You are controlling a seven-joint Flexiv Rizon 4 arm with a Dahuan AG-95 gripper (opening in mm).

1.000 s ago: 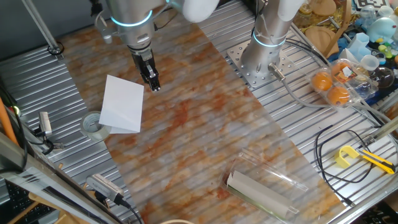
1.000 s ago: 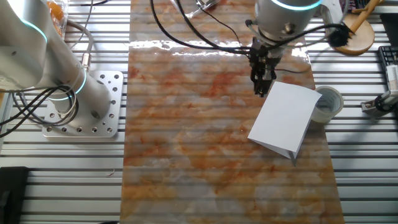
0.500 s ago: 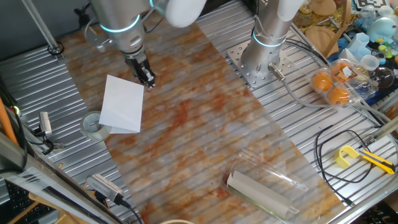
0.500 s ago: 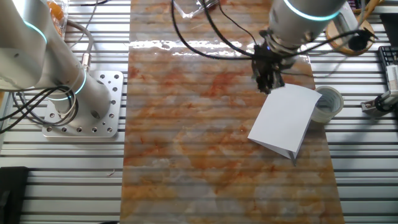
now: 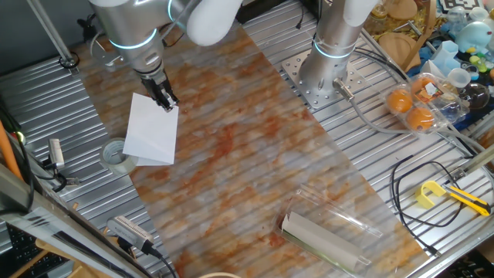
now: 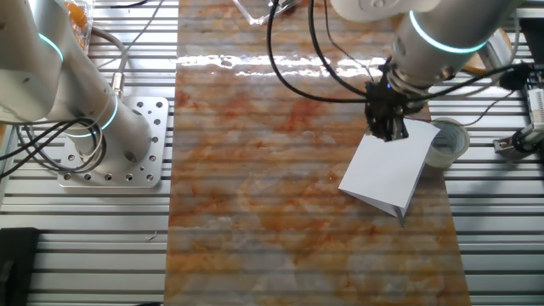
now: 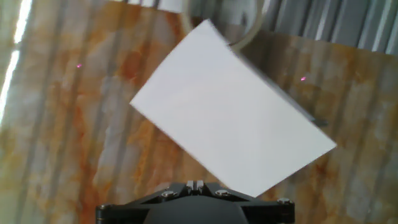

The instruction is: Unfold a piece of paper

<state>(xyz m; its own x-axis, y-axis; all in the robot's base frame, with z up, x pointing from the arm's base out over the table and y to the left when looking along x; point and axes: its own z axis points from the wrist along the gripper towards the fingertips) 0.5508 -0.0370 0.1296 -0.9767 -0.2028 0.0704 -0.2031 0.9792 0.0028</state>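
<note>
The piece of paper (image 5: 150,131) lies folded on the marbled mat, a plain white sheet with its fold edge toward the mat's middle. It also shows in the other fixed view (image 6: 391,170) and fills the middle of the hand view (image 7: 230,118). My gripper (image 5: 164,100) hangs just over the paper's far corner; in the other fixed view (image 6: 388,132) it is at the sheet's upper edge. The jaws are closed together and hold nothing. In the hand view the fingertips (image 7: 196,185) sit at the bottom edge, over the paper's near edge. No blue scribble shows.
A clear tape roll (image 5: 116,154) lies against the paper's outer side, partly under it (image 6: 448,140). A grey-white roll in clear casing (image 5: 324,232) lies at the mat's near end. A second arm's base (image 5: 324,77) stands beside the mat. Oranges (image 5: 409,104) and cables lie at the right.
My gripper has moved sideways along the mat to the paper's far corner and now hangs over its edge. The paper and tape roll have not moved.
</note>
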